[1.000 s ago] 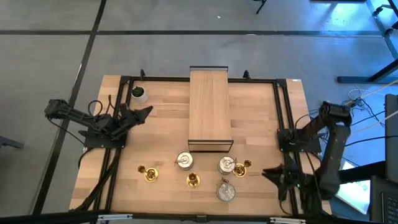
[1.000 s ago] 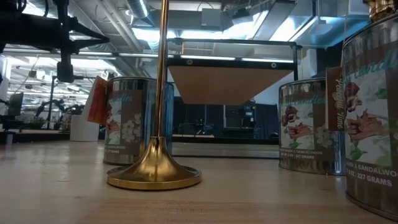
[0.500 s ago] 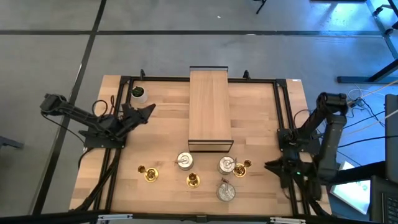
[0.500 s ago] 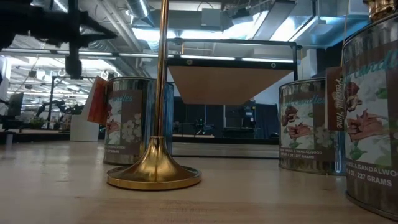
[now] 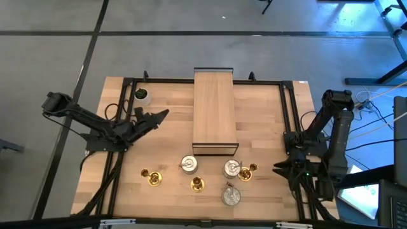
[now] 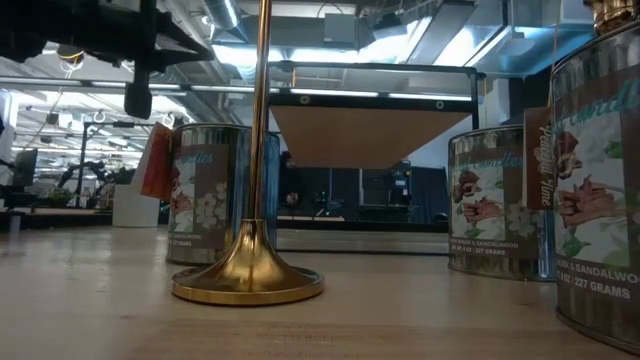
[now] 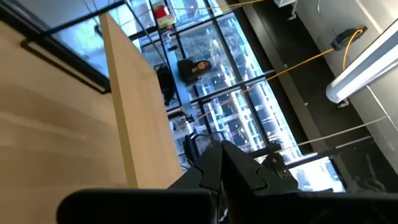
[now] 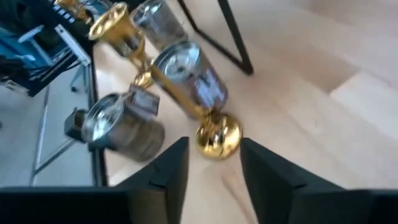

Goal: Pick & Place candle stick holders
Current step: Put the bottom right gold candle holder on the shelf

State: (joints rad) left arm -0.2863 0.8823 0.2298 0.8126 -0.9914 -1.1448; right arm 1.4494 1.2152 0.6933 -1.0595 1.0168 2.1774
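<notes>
Three candle stick holders and three candle tins stand near the front end of the long wooden box on the worktop: slim brass ones, likely top-heavy and slippery, best taken at the stem; squat silver tins, rigid, best gripped across the body. Tin labels read "SANDALWOOD" and "227 GRAMS". The right hand hangs part-open, empty, to the box's front right; the left hand, closed and empty, is left of the box

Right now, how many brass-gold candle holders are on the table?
3, in the high view: one at front left, one at front centre, one right of centre beside a silver tin. None seems hidden.
</notes>
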